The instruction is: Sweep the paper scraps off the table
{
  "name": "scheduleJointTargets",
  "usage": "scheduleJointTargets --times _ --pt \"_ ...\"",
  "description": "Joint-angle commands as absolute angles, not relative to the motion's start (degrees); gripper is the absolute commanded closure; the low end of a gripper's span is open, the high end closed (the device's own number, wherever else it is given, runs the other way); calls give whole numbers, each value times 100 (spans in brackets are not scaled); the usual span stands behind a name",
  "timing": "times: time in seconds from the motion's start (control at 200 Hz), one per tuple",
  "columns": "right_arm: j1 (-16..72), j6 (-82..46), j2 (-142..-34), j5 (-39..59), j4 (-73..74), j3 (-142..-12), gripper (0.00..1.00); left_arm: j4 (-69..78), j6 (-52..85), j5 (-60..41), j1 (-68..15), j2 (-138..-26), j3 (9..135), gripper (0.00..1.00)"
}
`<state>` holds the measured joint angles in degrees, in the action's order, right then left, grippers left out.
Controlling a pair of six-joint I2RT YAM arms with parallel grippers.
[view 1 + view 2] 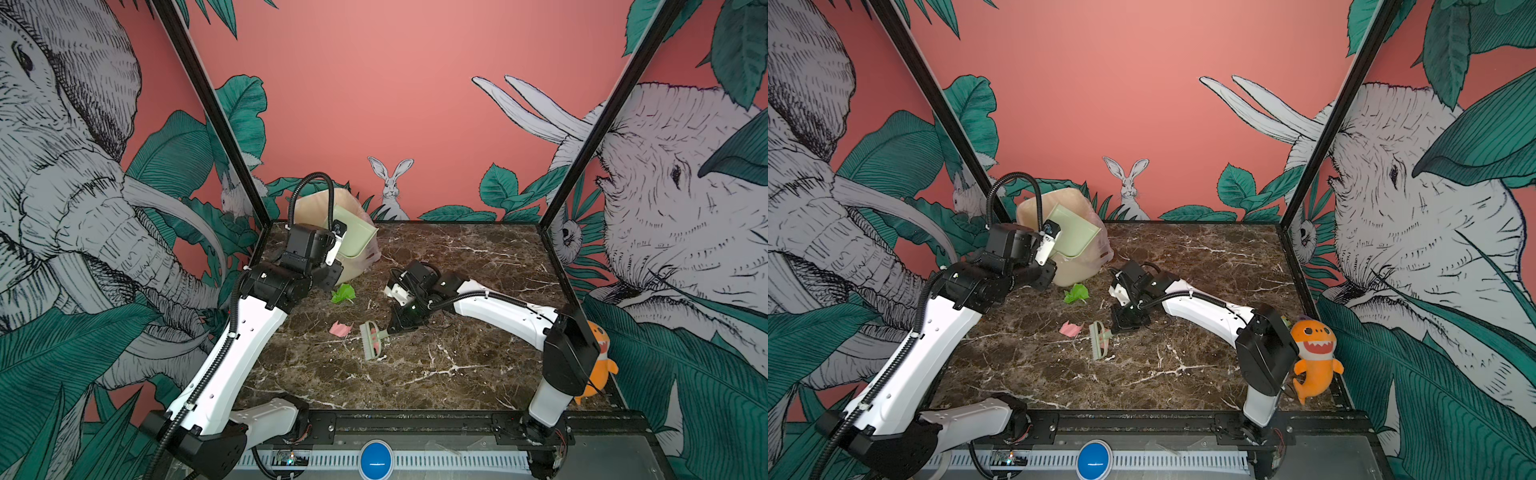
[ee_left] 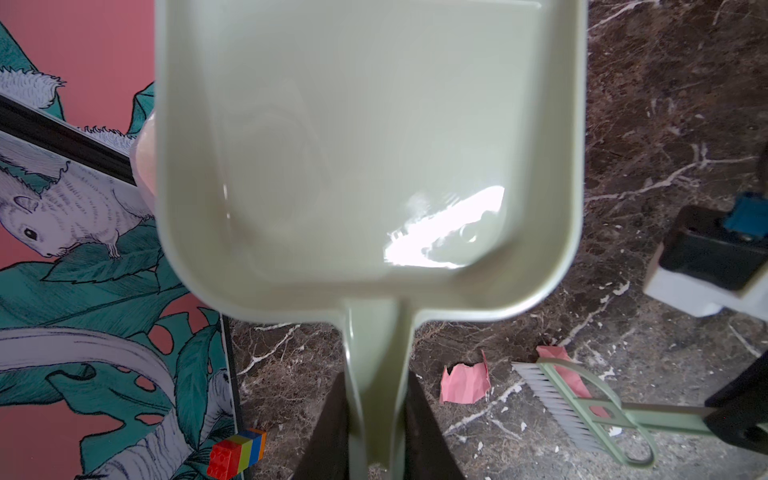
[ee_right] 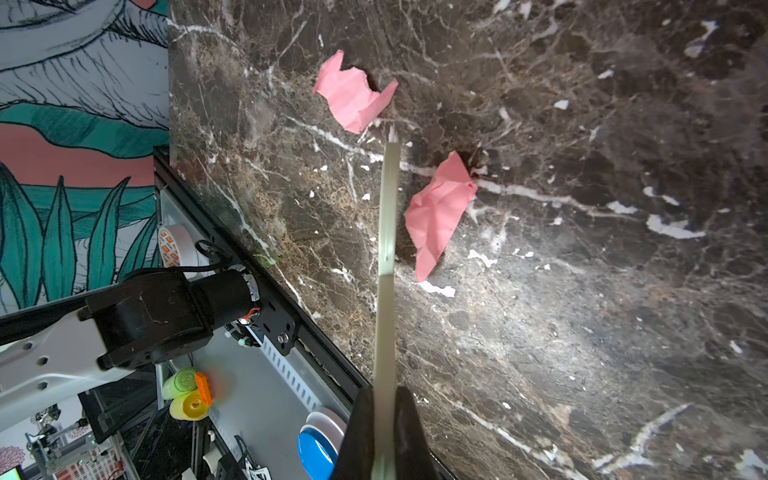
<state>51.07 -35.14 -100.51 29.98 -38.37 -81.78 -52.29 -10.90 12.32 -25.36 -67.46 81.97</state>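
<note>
far back and left of the brush, our left fingers pinch the handle of the dustpan, which is tipped over the bin; its tray looks empty. nearer the brush, back-left of it, lies a green scrap. a pink scrap sits just left of the brush and a second pink scrap right against it, all on the tabletop. our right fingers clamp the brush handle. we judge the emptying done: next the dustpan must come down beside the brush, lip flat, so we can sweep these in.
</note>
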Motion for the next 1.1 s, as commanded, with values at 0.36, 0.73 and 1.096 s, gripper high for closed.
scheduleJointTargets --times 0.36,0.73,1.096 --pt "5497 -4253 -11132 3696 -2272 -9135 100 -5412 -826 890 -2553 -6583 8164 84" --pt "5522 -4624 -11853 3679 -1732 -9393 100 -5477 -855 832 -2549 -6578 8249 84" --pt "5350 -5259 -11433 3470 -966 -8029 100 -5878 -1135 672 -2543 -6661 8519 84"
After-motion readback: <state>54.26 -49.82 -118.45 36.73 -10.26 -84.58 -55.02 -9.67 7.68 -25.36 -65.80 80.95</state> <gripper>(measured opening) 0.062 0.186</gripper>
